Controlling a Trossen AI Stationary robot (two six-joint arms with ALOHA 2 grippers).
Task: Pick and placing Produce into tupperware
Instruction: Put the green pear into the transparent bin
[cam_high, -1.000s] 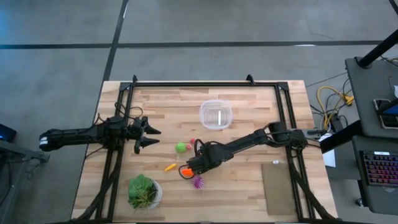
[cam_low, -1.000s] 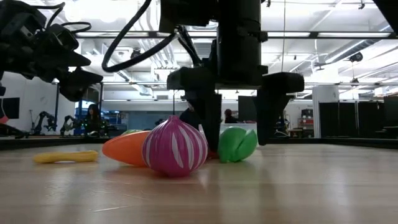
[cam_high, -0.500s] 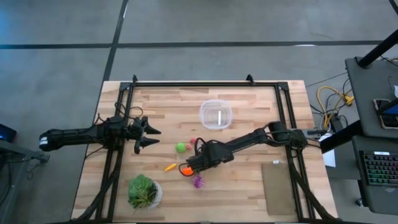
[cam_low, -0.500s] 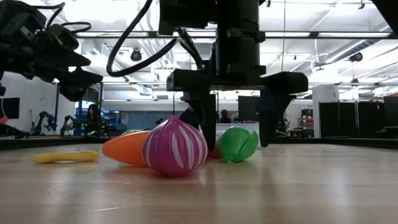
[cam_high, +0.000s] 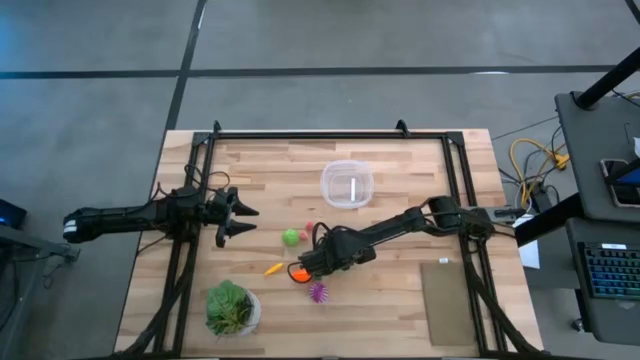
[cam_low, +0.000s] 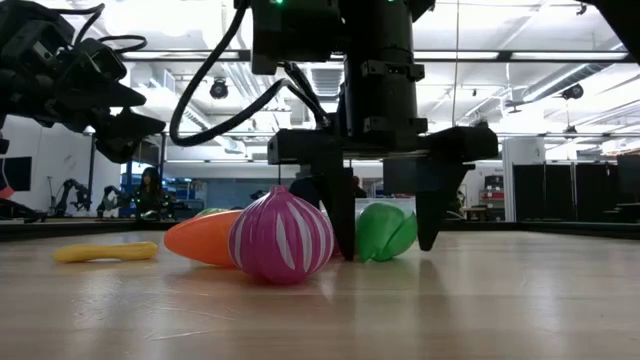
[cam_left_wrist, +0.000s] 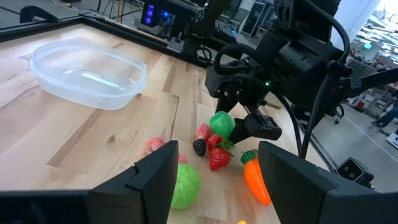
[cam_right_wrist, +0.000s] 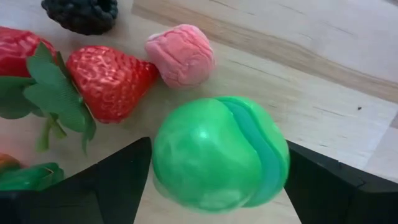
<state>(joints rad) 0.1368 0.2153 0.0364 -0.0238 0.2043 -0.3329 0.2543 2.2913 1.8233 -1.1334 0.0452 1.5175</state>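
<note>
My right gripper is open and stands low over the table's middle, its fingertips almost on the wood. A green round toy sits between the fingers; the low view shows no clear gap on either side of this toy. Close by lie a strawberry, a pink piece, a dark berry, the orange carrot, the purple ball and a yellow piece. A second green toy rests apart. The clear tupperware stands farther back. My left gripper waits open at the left.
A leafy plant in a white pot stands near the table's near-left corner. A dark frame runs around the tabletop. A flat tan pad lies near the right edge. Bare wood shows between the toys and the tupperware.
My right gripper has come down around the green toy, and its fingertips now reach almost to the table. The toys have stayed in place.
</note>
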